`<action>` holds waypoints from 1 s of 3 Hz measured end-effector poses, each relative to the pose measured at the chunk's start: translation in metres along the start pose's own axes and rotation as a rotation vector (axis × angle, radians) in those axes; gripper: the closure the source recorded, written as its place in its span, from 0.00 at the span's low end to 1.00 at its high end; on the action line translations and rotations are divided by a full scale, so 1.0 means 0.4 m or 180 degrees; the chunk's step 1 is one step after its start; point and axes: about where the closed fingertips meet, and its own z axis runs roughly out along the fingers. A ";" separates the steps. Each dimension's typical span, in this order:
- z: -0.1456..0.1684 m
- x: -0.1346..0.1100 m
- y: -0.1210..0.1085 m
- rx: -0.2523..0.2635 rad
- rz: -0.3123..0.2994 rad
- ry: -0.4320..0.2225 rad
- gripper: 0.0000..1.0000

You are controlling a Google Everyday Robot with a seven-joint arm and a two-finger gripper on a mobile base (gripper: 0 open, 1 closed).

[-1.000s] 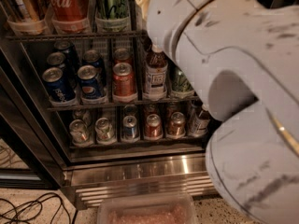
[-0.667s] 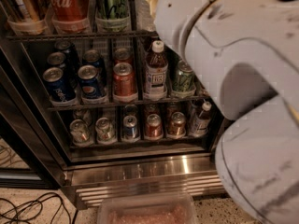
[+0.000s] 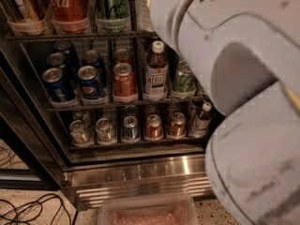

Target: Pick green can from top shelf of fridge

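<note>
Most of the right side is white robot arm [image 3: 243,93], which hides the pincer past the top edge; spread or pressed together, I cannot tell. In the fridge [image 3: 136,172], the top shelf [image 3: 79,35] holds the green can [image 3: 112,1] at upper centre, just beside a Coca-Cola can [image 3: 70,3]. A blocked view risks grabbing or toppling the neighbour.

2 green cans [image 3: 112,3], 1 red Coca-Cola can [image 3: 69,4], 2 capped bottles [image 3: 155,71] – end effector out of view.
</note>
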 end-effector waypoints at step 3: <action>-0.021 0.046 -0.038 -0.0365 0.0278 -0.0076 1.00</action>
